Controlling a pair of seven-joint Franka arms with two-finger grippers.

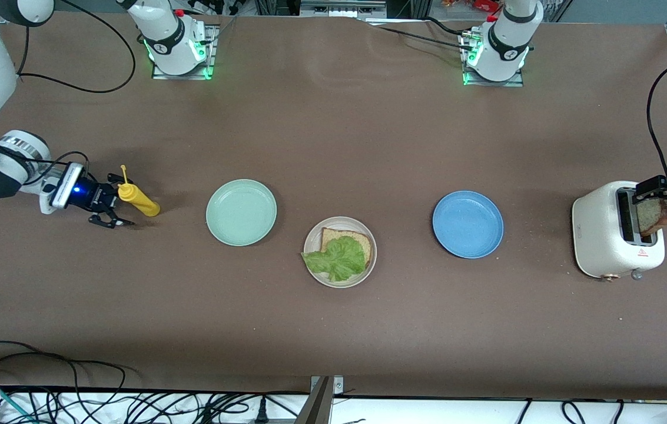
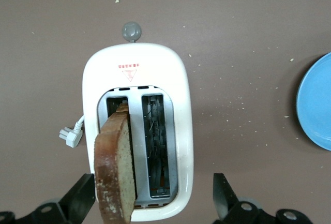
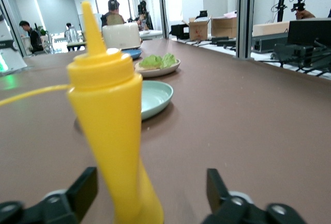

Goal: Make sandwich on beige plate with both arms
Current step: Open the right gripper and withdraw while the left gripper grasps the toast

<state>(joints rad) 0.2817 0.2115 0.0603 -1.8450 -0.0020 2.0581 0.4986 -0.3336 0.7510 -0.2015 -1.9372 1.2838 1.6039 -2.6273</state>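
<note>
The beige plate near the table's middle holds one bread slice with a green lettuce leaf lying on it. A second bread slice sticks up, tilted, out of one slot of the white toaster at the left arm's end. My left gripper hangs over the toaster, open, its fingers well apart on either side of the slice and not touching it. My right gripper is low at the right arm's end, open, with a yellow squeeze bottle standing free between its fingers.
A mint-green plate lies between the bottle and the beige plate. A blue plate lies between the beige plate and the toaster. The toaster's plug rests on the table beside it. Cables run along the table edge nearest the front camera.
</note>
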